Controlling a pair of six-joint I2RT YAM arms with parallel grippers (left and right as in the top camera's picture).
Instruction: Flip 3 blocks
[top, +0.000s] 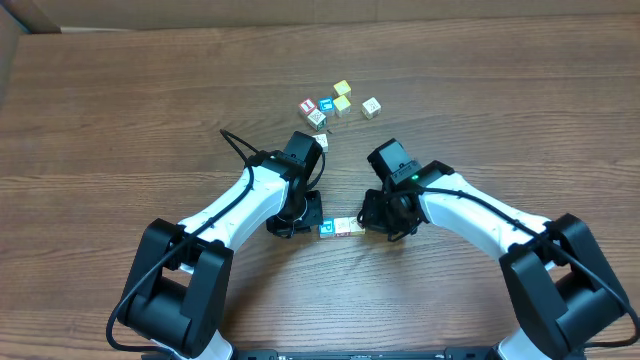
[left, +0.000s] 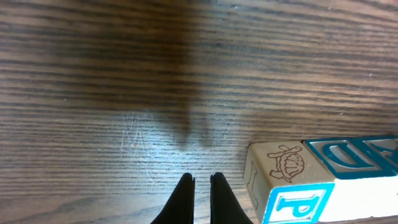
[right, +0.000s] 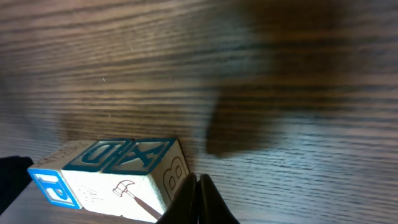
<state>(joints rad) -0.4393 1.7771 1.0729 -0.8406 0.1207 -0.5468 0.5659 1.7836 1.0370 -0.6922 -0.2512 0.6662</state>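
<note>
1 overhead, 2 wrists, shared blocks (left: 311, 180)

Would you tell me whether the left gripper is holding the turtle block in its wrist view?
No, the left gripper is shut with nothing between its tips, and the turtle block lies beside it.
</note>
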